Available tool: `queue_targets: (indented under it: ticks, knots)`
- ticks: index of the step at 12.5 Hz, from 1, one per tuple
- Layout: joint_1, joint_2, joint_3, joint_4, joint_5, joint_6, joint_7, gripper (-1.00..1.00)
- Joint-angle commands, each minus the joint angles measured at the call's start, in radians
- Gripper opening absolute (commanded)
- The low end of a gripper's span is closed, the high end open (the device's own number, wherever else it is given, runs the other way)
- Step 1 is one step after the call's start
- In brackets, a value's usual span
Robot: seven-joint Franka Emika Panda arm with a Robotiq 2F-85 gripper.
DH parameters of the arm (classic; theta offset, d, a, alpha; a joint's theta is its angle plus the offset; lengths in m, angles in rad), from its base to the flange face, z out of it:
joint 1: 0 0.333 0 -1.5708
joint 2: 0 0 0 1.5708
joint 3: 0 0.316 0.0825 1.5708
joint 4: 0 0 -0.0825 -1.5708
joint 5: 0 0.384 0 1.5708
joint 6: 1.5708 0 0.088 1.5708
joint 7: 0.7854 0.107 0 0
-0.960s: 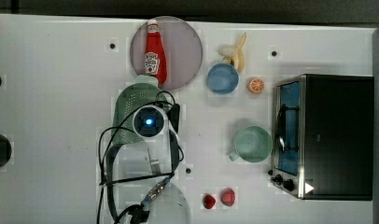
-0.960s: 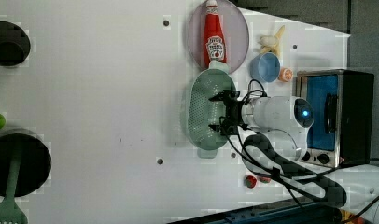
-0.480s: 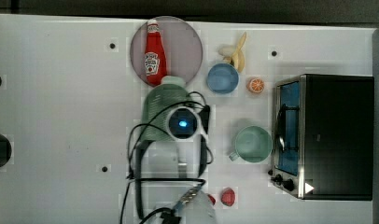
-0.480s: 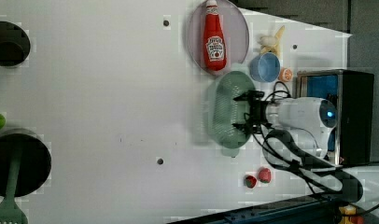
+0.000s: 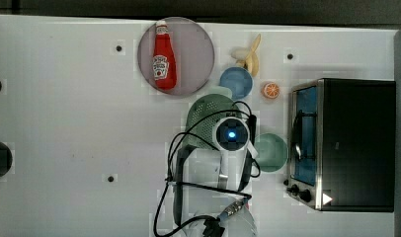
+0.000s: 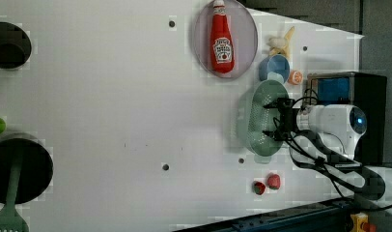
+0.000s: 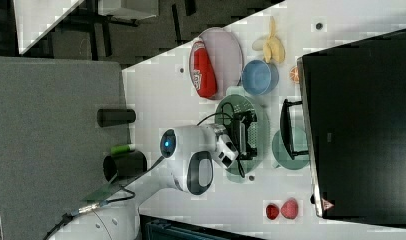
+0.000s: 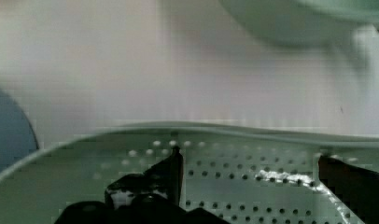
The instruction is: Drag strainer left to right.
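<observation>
strainer (image 5: 208, 118) on tabletop (image 5: 65, 123), just beside blue bowl (image 5: 236, 82), mug (image 5: 270, 152) near its other side. jaws spread wide inside the basin, pinching nothing. likely light, stiff, slippery plastic; best pushed from inside against the wall, not lifted by the rim.

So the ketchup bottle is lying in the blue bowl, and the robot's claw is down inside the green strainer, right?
Not quite. The ketchup bottle lies on the round plate, as the top view shows; the blue bowl beside it holds nothing. The rest is right: the gripper is down inside the green strainer.
</observation>
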Motion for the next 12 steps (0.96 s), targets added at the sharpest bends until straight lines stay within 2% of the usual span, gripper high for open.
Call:
queue_targets:
  ticks: [1, 5, 8, 10, 12]
  knots:
    - [0.016, -0.026, -0.035, -0.011, 0.001, -0.020, -0.113, 1.00]
    - [0.016, -0.047, -0.040, 0.000, -0.005, -0.028, -0.167, 1.00]
    - [0.016, -0.166, 0.025, 0.000, -0.007, -0.105, -0.336, 1.00]
    - [0.016, -0.287, 0.041, 0.013, -0.006, -0.247, -0.454, 1.00]
    - [0.016, -0.408, 0.046, 0.061, -0.006, -0.467, -0.541, 1.00]
